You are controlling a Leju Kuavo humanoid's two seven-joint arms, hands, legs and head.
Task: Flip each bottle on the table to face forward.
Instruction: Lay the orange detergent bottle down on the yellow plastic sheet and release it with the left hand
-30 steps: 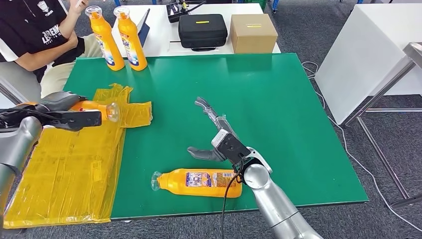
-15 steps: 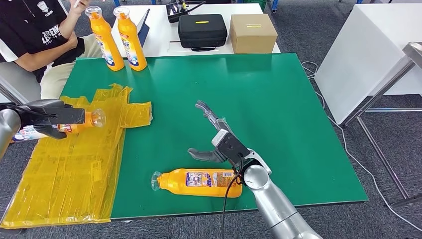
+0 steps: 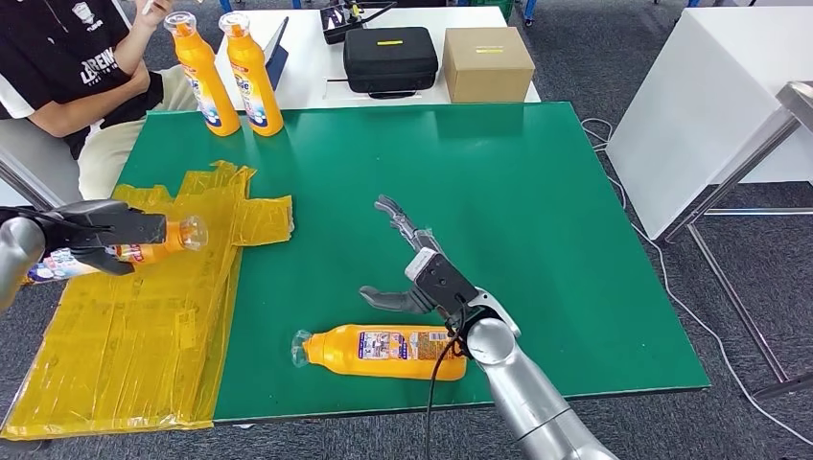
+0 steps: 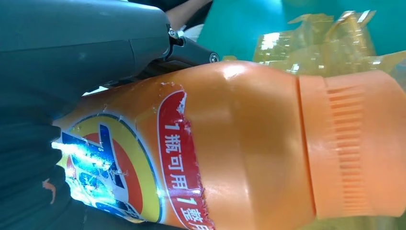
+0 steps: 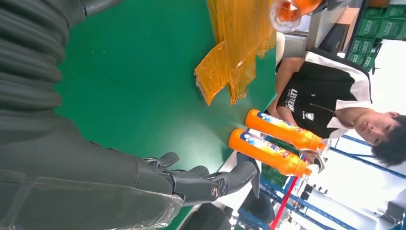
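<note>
1. The left hand [image 3: 91,233] grips an orange bottle [image 3: 144,245] held sideways above the yellow plastic sheet [image 3: 144,316] at the left of the desk [image 3: 537,192], its cap pointing right.
2. Two upright bottles [image 3: 230,72] stand close together at the desk's far left corner, beside a seated person [image 3: 67,67].
3. A lying bottle [image 3: 383,351] rests on the green surface near the front edge, cap to the left.
4. The right hand [image 3: 412,264] hovers just beyond that lying bottle, fingers spread wide and holding nothing.
5. A black case [image 3: 390,57] and a cardboard box [image 3: 487,62] sit on the white table behind.
</note>
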